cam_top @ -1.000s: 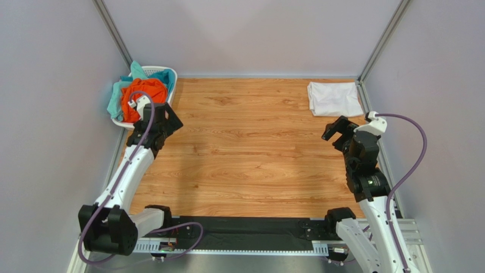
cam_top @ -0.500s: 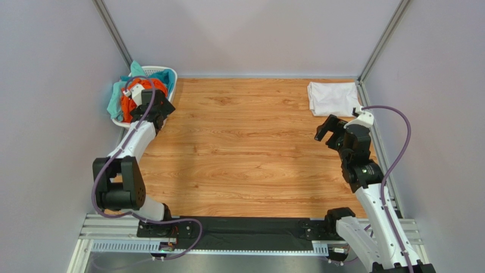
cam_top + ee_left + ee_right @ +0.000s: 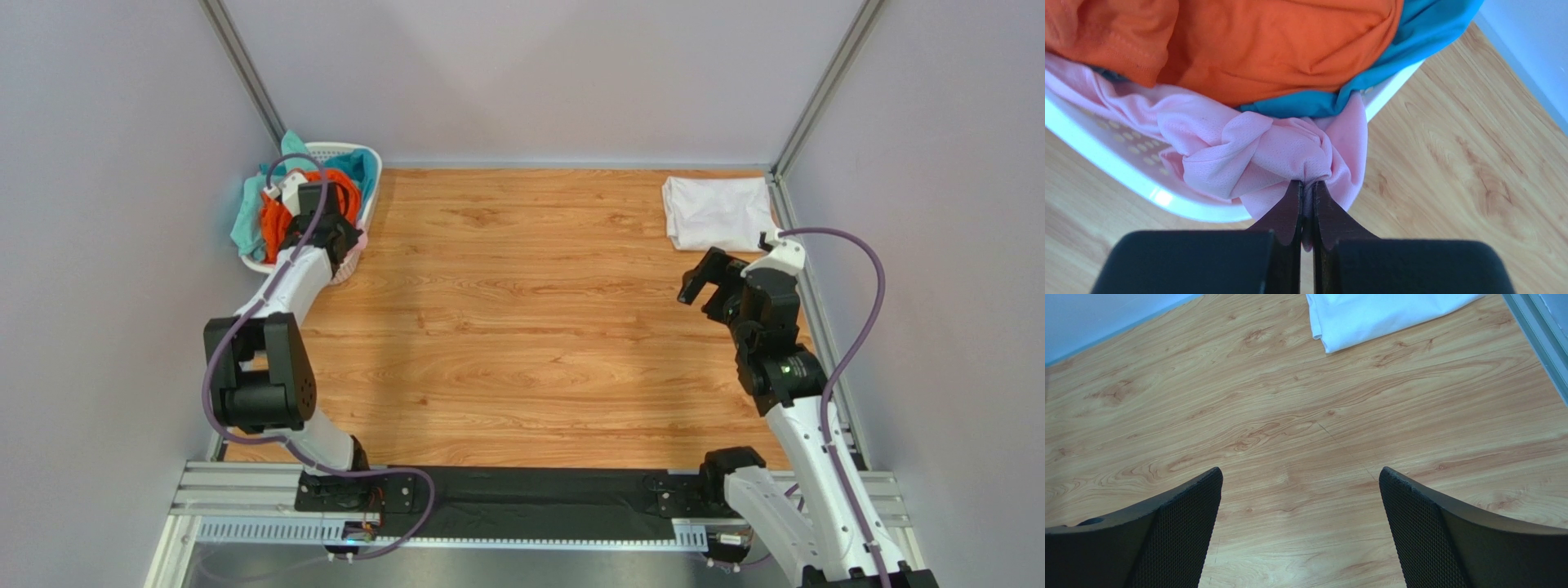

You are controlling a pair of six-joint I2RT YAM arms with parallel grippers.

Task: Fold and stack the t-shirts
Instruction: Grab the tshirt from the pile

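A light pink t-shirt [image 3: 1260, 153] hangs bunched over the rim of the white basket [image 3: 1100, 144], and my left gripper [image 3: 1307, 187] is shut on a fold of it. An orange t-shirt [image 3: 1260, 43] and a teal t-shirt [image 3: 1425, 30] are heaped in the basket above it. From overhead the left gripper [image 3: 321, 221] sits over the basket [image 3: 363, 159] at the far left. A folded white t-shirt [image 3: 721, 211] lies at the far right corner, its edge also in the right wrist view as the white t-shirt [image 3: 1376, 312]. My right gripper [image 3: 1300, 484] hangs open over bare wood.
The wooden table [image 3: 528, 331] is walled by grey panels on the left, back and right. A metal corner post [image 3: 816, 86] stands behind the white shirt. The right arm's purple cable [image 3: 877, 306] loops toward the right wall.
My left arm reached farther over the basket and its gripper went from open to shut on the pink shirt. The right arm moved slightly back and left a second ago, then held still.
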